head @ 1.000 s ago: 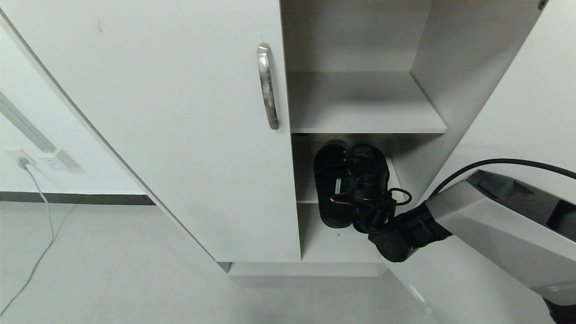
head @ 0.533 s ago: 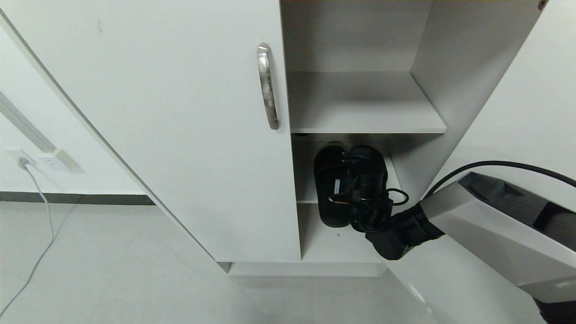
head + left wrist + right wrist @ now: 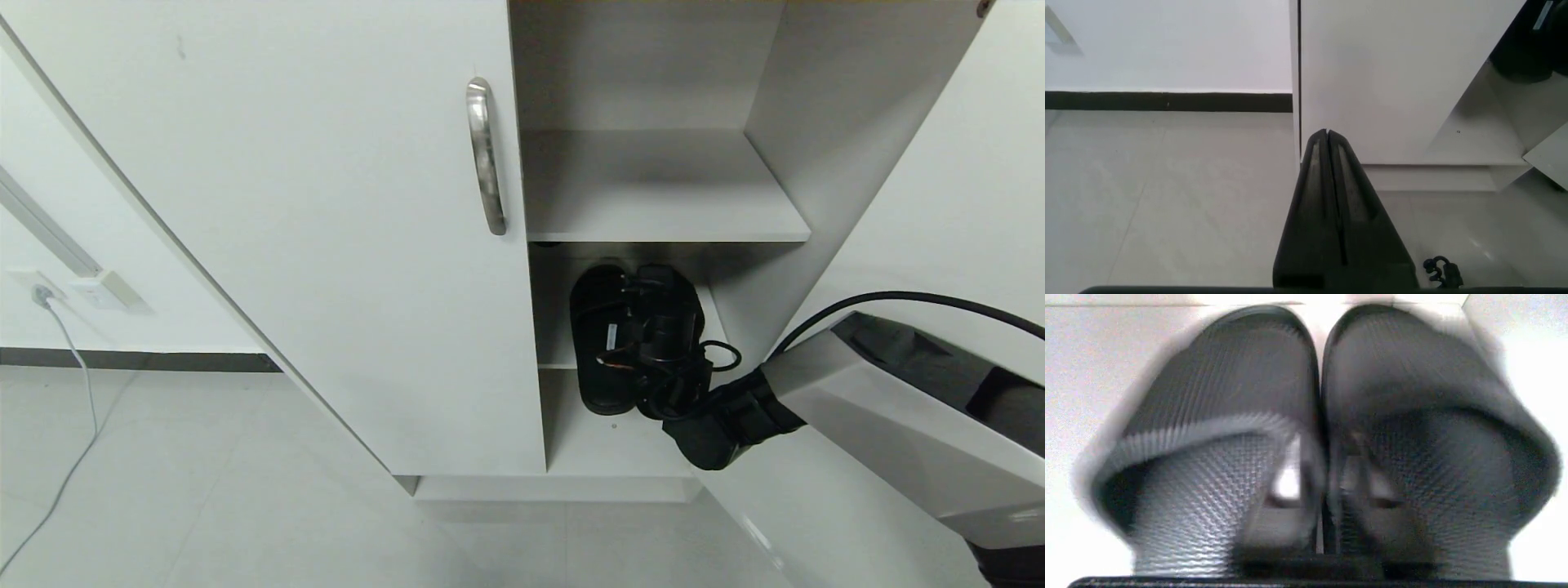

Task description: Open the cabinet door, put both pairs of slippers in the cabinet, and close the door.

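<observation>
Hemming black slippers (image 3: 596,314), closed door (image 3: 326,229) leftward, shelf (image 3: 653,192) overhead, right hand (image 3: 641,359) letting go.

The left gripper (image 3: 1327,135) has its fingers (image 3: 1315,171) pressed together; the right arm (image 3: 890,408) stretches forward and down.

White angular right arm (image 3: 890,408), black at the wrist, looping black cable (image 3: 898,293); narrow black left gripper (image 3: 1328,137)

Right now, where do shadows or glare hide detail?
Head view: shadow under the shelf darkens the black slippers, so the right gripper merges with them; the door handle carries a highlight. Left wrist view: even light, faint sheen on the floor. Right wrist view: slippers evenly lit, background bright white.
</observation>
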You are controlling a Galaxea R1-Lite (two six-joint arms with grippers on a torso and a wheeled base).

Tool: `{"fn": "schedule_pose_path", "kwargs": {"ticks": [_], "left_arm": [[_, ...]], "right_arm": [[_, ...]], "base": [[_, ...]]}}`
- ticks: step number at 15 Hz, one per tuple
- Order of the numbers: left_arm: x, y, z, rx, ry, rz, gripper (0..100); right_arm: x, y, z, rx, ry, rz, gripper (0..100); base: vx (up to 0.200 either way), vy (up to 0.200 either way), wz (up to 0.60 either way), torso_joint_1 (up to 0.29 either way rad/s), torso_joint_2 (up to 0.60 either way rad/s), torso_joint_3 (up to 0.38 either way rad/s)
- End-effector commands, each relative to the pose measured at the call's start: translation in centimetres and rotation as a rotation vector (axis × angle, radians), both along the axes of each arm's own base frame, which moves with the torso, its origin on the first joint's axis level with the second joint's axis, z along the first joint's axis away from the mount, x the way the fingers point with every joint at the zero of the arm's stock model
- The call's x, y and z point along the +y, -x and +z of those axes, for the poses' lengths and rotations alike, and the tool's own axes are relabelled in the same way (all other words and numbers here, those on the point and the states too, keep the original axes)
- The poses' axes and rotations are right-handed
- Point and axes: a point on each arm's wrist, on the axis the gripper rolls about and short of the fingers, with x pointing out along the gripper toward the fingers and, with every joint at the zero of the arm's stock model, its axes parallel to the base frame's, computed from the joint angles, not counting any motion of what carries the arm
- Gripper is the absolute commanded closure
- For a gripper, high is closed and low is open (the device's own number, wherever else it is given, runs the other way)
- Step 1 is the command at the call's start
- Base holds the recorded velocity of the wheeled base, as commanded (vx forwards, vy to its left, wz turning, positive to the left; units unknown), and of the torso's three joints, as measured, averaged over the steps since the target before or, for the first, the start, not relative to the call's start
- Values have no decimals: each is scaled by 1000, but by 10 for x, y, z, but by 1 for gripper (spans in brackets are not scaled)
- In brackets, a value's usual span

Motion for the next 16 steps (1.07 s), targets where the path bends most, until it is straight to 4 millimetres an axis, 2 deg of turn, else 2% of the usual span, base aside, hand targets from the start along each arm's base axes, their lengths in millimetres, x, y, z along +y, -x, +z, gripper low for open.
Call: {"fn": "schedule_pose_path", "kwargs": {"ticks": [1, 3, 6, 9, 13, 14, 16], "left_arm": [[0, 0, 0, 1, 1, 1, 100], [0, 0, 0, 1, 1, 1, 100], [0, 0, 0, 1, 1, 1, 100], [0, 0, 0, 1, 1, 1, 100], [0, 0, 0, 1, 1, 1, 100], [0, 0, 0, 1, 1, 1, 100], [0, 0, 0, 1, 1, 1, 100]], "right_arm": [[0, 0, 0, -1, 0, 0, 0], [-1, 5, -1, 12, 12, 2, 0], [-6, 25, 11, 22, 25, 20, 0], [-9, 58, 23, 29, 31, 60, 0], [-20, 112, 18, 47, 49, 132, 0], [-23, 122, 16, 55, 57, 149, 0], [-24, 128, 12, 64, 68, 170, 0]], "base": [[0, 0, 0, 0, 0, 0], [0, 0, 0, 0, 0, 0], [0, 0, 0, 0, 0, 0], [0, 0, 0, 0, 0, 0], [0, 0, 0, 0, 0, 0], [0, 0, 0, 0, 0, 0], [0, 0, 0, 0, 0, 0]]}}
